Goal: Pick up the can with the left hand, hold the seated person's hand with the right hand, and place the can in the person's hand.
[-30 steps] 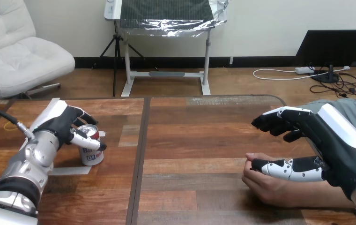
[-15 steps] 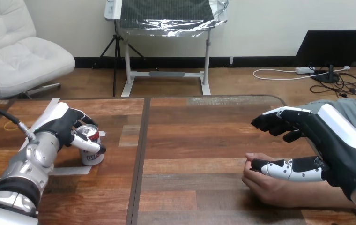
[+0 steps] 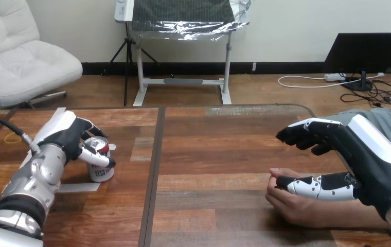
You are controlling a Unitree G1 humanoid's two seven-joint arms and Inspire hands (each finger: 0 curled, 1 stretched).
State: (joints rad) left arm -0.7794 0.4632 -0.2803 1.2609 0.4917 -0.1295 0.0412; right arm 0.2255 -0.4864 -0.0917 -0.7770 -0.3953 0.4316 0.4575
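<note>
At the left of the table (image 3: pixel 209 154): left hand (image 3: pixel 65 135) curled round the upright can (image 3: pixel 102 173).
Right hand (image 3: pixel 360 154) spread wide over the person's hand (image 3: pixel 291 203); thumb apparently resting on it, contact unclear.

Left hand (image 3: pixel 66 137), 9 o'clock: black body, white back shell, silver forearm (image 3: pixel 33 181). Right hand (image 3: pixel 359 155), 3 o'clock: identical black-and-white finish.

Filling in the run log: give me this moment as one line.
left hand: curled round can | can: upright on table | right hand: open, thumb over person's hand | person's hand: resting on table
</note>
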